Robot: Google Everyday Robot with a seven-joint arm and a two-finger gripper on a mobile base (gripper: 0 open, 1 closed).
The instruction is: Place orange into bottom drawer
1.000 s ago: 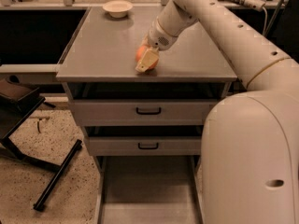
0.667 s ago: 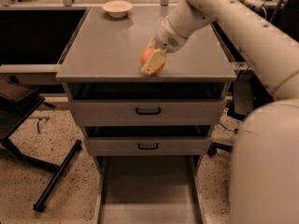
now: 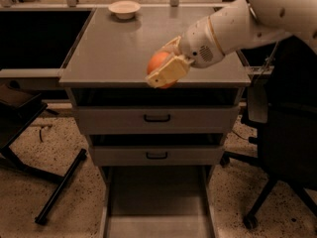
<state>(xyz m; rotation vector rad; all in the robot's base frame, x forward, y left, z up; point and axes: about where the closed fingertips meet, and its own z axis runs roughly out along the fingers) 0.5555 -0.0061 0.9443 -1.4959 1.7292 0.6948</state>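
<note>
My gripper (image 3: 165,69) is shut on the orange (image 3: 158,63), a small round orange fruit held between its cream fingers. It hangs at the front edge of the grey cabinet top (image 3: 119,48), above the drawer fronts. The arm comes in from the upper right. The bottom drawer (image 3: 156,202) is pulled out at the bottom of the view, a wide flat grey tray with low side walls. It lies well below the gripper.
A shallow white bowl (image 3: 124,8) stands at the back of the cabinet top. Two grey-fronted drawers with black handles (image 3: 157,118) are shut. A black chair (image 3: 287,148) stands to the right. A black stand's legs (image 3: 54,192) lie on the speckled floor to the left.
The gripper has lifted the orange off the cabinet top and carried it forward to the front edge. The arm has swung over toward the right.
</note>
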